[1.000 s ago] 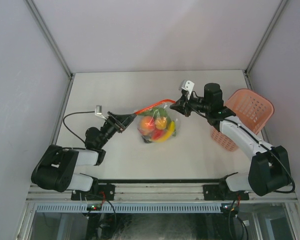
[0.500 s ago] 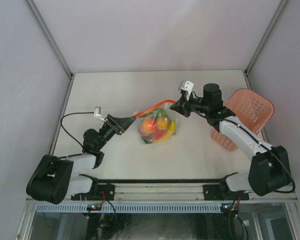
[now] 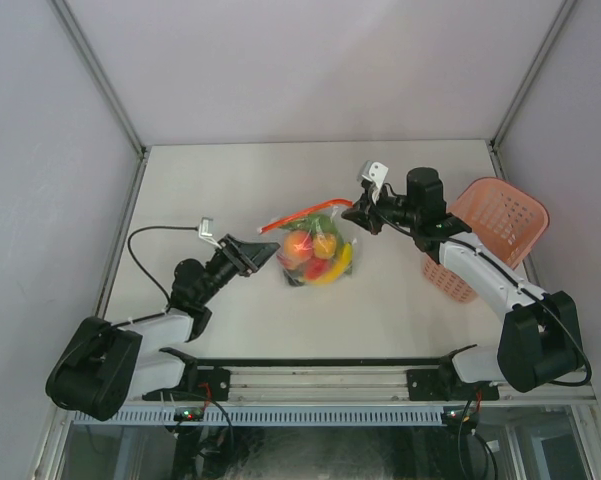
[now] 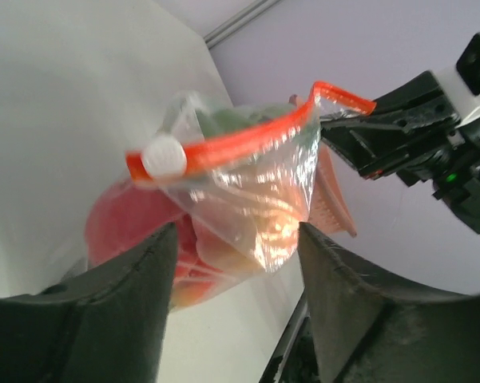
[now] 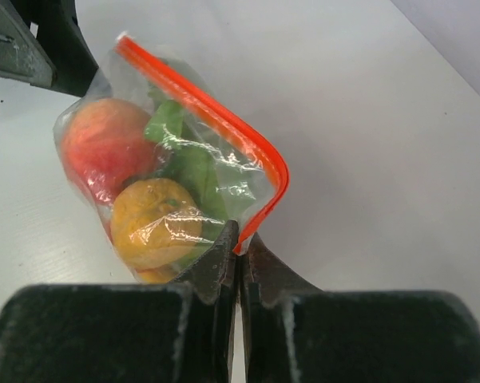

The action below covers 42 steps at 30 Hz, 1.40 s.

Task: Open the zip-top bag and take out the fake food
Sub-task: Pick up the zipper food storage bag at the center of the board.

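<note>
The zip-top bag (image 3: pixel 315 245) hangs over the table's middle, its red-orange zipper strip (image 5: pixel 212 120) running along the top with a white slider (image 4: pixel 164 155) at the left end. Through the plastic show the fake food: a red fruit (image 5: pixel 104 148), an orange fruit (image 5: pixel 156 219), a green leaf (image 5: pixel 188 167) and a yellow banana (image 3: pixel 338 262). My right gripper (image 5: pixel 240 239) is shut on the zipper strip's right end. My left gripper (image 4: pixel 238 239) is open at the bag's left side, and the bag's lower part dips between its fingertips (image 4: pixel 164 247) without being pinched.
A pink lattice basket (image 3: pixel 490 235) lies tilted at the table's right edge, behind my right arm. White walls close in the table on three sides. The left arm's cable (image 3: pixel 150 245) loops over the table on the left.
My left gripper has dropped slightly from the zipper's left end toward the bag's body and its jaws have narrowed a little. The right gripper and bag have held still.
</note>
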Available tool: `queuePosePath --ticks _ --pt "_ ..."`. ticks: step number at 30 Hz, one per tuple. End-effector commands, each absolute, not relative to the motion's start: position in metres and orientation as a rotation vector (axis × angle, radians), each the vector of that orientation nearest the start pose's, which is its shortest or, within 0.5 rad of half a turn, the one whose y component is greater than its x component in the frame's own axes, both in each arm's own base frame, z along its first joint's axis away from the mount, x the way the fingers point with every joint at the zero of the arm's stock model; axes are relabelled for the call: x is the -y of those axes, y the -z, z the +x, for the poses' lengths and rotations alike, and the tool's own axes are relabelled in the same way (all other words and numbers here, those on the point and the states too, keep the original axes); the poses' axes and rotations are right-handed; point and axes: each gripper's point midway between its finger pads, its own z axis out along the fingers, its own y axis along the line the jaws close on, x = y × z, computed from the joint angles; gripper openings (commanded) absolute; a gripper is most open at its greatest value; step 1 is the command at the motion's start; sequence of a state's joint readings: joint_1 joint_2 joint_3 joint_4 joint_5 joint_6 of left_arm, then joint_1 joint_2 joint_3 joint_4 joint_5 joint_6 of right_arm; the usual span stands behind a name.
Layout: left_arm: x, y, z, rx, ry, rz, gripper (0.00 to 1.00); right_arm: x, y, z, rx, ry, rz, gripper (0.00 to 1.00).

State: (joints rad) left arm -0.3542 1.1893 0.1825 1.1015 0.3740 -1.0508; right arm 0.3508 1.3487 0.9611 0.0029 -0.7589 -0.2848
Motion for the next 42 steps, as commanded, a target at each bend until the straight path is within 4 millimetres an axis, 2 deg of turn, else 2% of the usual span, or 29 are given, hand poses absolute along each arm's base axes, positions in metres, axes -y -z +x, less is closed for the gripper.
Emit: queuePosePath --ticks 1,3,6,10,13,18,24,27,31,37,39,42 --pt "0.210 -0.185 0.280 -1.630 1.324 -0.208 0.59 -0.241 -0.221 0.331 -1.584 -0.757 -1.056 0.00" --pt "0.211 -0.186 0.281 -1.629 1.321 -0.211 0.55 -0.241 -0.220 0.329 -1.586 -0.761 -1.059 0.00" --pt "0.211 -0.193 0.285 -1.607 1.312 -0.213 0.54 -0.244 -0.219 0.324 -1.574 -0.778 -1.079 0.00" --pt "0.217 -0.195 0.296 -1.635 1.311 -0.211 0.67 -0.248 -0.220 0.313 -1.545 -0.826 -1.115 0.00" --pt "0.220 -0.187 0.302 -1.663 1.339 -0.266 0.74 -0.250 -0.224 0.307 -1.513 -0.841 -1.141 0.00" --pt "0.219 -0.190 0.309 -1.612 1.412 -0.380 0.86 -0.251 -0.227 0.301 -1.475 -0.837 -1.187 0.00" --pt "0.216 -0.204 0.320 -1.540 1.473 -0.489 0.95 -0.254 -0.223 0.291 -1.445 -0.822 -1.253 0.00" --pt "0.217 -0.207 0.326 -1.542 1.480 -0.519 0.95 -0.256 -0.221 0.288 -1.438 -0.821 -1.274 0.00" --pt "0.223 -0.195 0.332 -1.613 1.460 -0.540 0.91 -0.260 -0.222 0.285 -1.415 -0.815 -1.297 0.00" --pt "0.231 -0.191 0.340 -1.640 1.478 -0.549 0.71 -0.262 -0.221 0.279 -1.404 -0.817 -1.326 0.00" --pt "0.235 -0.191 0.343 -1.646 1.485 -0.538 0.61 -0.262 -0.219 0.278 -1.405 -0.816 -1.333 0.00" --pt "0.240 -0.190 0.344 -1.656 1.486 -0.510 0.38 -0.261 -0.220 0.279 -1.408 -0.810 -1.331 0.00"
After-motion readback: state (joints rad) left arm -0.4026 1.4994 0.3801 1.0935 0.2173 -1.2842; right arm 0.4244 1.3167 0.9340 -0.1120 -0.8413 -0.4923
